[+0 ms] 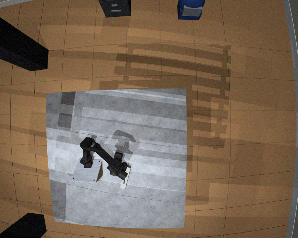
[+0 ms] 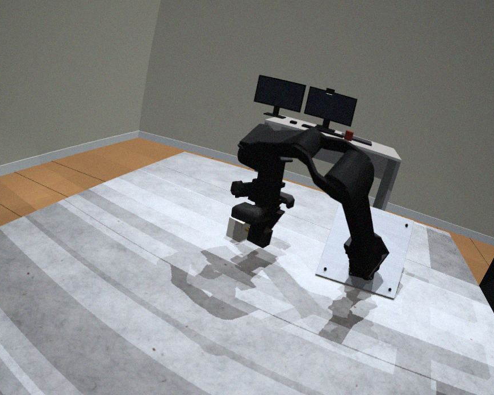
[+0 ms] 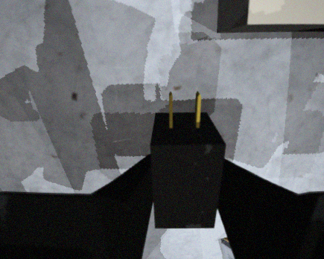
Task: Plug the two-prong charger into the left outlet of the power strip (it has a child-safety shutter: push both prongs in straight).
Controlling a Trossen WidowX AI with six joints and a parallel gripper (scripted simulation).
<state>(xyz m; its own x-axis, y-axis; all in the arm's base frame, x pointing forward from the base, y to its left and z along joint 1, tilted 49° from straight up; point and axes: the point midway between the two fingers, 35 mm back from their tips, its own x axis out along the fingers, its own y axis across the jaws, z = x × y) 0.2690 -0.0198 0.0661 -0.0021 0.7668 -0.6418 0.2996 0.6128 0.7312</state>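
Observation:
The black two-prong charger (image 3: 188, 178) sits between my gripper's (image 3: 188, 158) (image 1: 120, 172) (image 2: 260, 234) fingers, its two yellow prongs (image 3: 184, 109) pointing away from the wrist camera, over the grey mat. The gripper is shut on the charger's sides and hangs low over the mat. The beige power strip (image 1: 124, 183) (image 2: 237, 229) (image 3: 287, 13) lies on the mat right beside the gripper; in the wrist view it shows only as a corner at the top right, ahead of the prongs and to their right. Its outlets are hidden.
The arm stands on a pale base plate (image 1: 86, 175) (image 2: 398, 255) on the grey mat (image 1: 144, 205). Around the mat on the wooden floor are black cabinets (image 1: 15, 45), a file cabinet (image 1: 115, 7), a blue object (image 1: 190, 9) and a desk with two monitors (image 2: 379, 152).

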